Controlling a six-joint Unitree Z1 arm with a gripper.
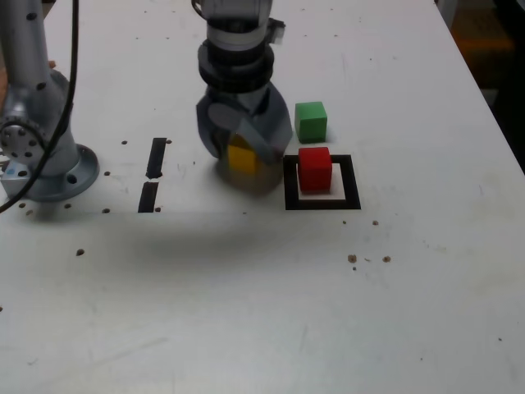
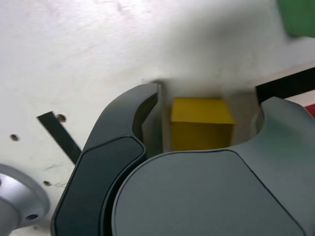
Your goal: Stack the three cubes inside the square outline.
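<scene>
The tool (image 2: 209,103) is down low over the bench (image 1: 197,312), with its two sides apart. It is partly open, and the yellow block (image 2: 202,123) sits in between them. In the wrist view there is a bit of room on each side of the block, so the tool does not look like it has hold of it. I cannot tell if the yellow block touches the bench, because the tool hides part of it. The red block (image 1: 315,170) sits inside the black square (image 1: 351,182), near its top edge in the exterior view. The green block (image 1: 311,122) is on the bench just outside the square, behind the red one. The yellow block is outside the square too, on its left side in the exterior view. More to the left there are two short black strips (image 1: 157,158), one after the other, and then the round gray base (image 1: 57,185) of the arm.
</scene>
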